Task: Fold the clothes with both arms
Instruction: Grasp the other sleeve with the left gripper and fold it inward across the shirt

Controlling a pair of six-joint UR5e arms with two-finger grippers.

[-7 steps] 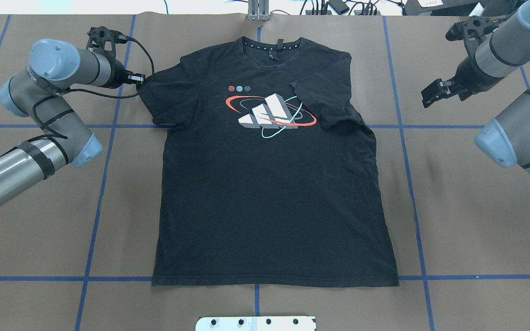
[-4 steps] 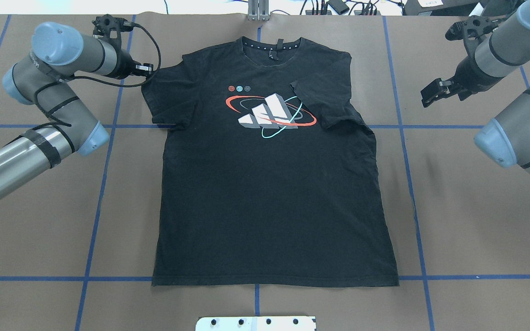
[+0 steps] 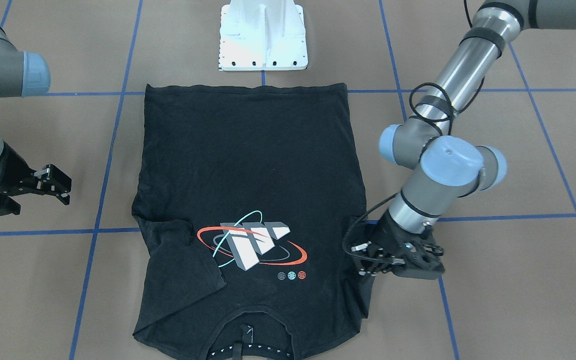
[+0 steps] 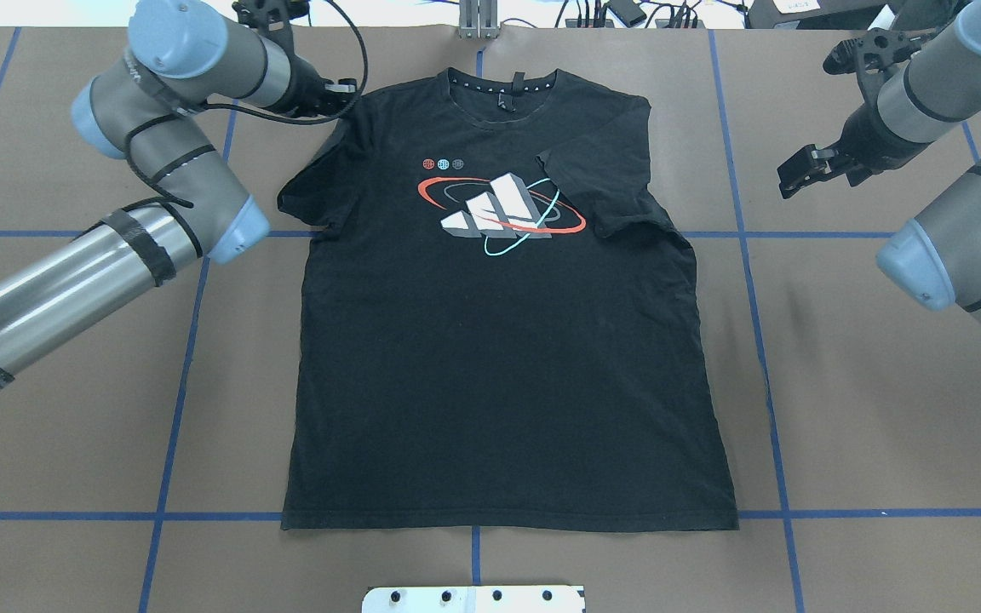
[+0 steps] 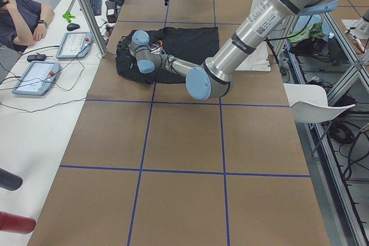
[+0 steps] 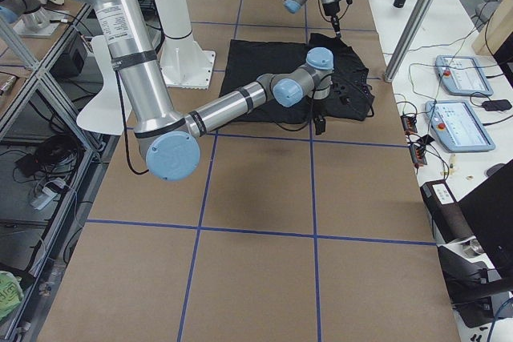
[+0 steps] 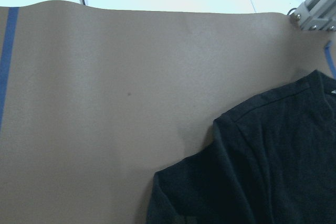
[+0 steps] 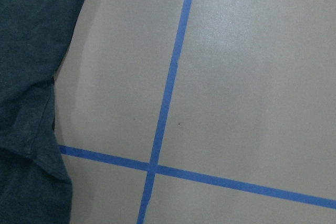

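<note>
Lighting is bright, even and diffuse, from overhead in all views. Only soft shadows are noted: a faint smudge on the table (image 4: pixel 882 409) to the right of the T-shirt (image 4: pixel 499 383), and a darker patch under the wrist of the left arm (image 3: pixel 472 55) in the front-facing view. Specular streaks are seen along that arm's silver tube. The strip beyond the table's far edge is blown out to white in the overhead and left wrist views. Detail in the black fabric is largely kept, and folds register clearly. In the right wrist view a broad pale sheen is recorded on the table at upper right, with a cool cast. Both wrist views are slightly soft.
</note>
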